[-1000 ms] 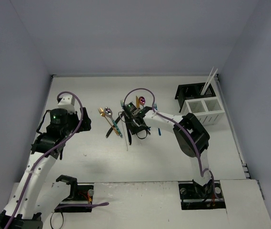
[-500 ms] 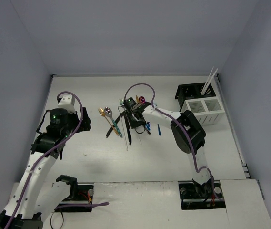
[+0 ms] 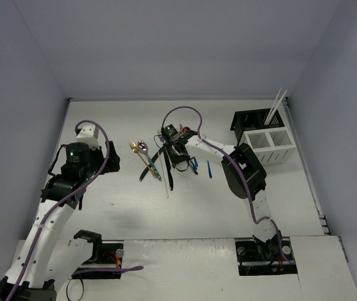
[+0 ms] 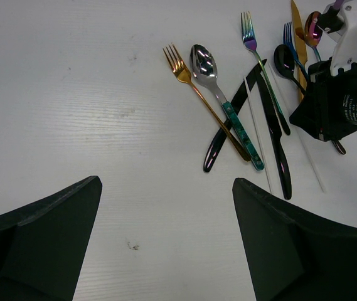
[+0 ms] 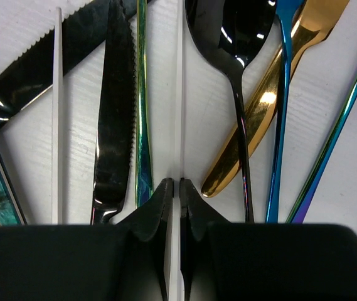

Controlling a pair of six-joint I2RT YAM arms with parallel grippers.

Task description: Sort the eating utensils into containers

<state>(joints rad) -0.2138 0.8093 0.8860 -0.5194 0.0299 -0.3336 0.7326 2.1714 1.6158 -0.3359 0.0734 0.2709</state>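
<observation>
The eating utensils (image 3: 156,160) lie in a loose pile at mid table. My right gripper (image 5: 178,183) is down in the pile, jaws shut on a thin white stick (image 5: 179,94). Beside the stick lie a black serrated knife (image 5: 112,106), a black spoon (image 5: 228,25), a gold handle (image 5: 272,94) and a blue handle (image 5: 282,125). It also shows in the top view (image 3: 177,153). My left gripper (image 4: 165,188) is open and empty over bare table, left of the pile (image 3: 110,158). The black caddy (image 3: 250,119) and white caddy (image 3: 267,145) stand at the far right.
The left wrist view shows a gold fork (image 4: 178,66), a teal-handled silver spoon (image 4: 203,63), black knives (image 4: 272,125) and another white stick (image 4: 256,135). Two white sticks (image 3: 277,103) stand in the black caddy. A blue utensil (image 3: 209,169) lies apart, right of the pile.
My right gripper has moved toward the far side of the table, deeper into the utensil pile. The left arm has not moved.
</observation>
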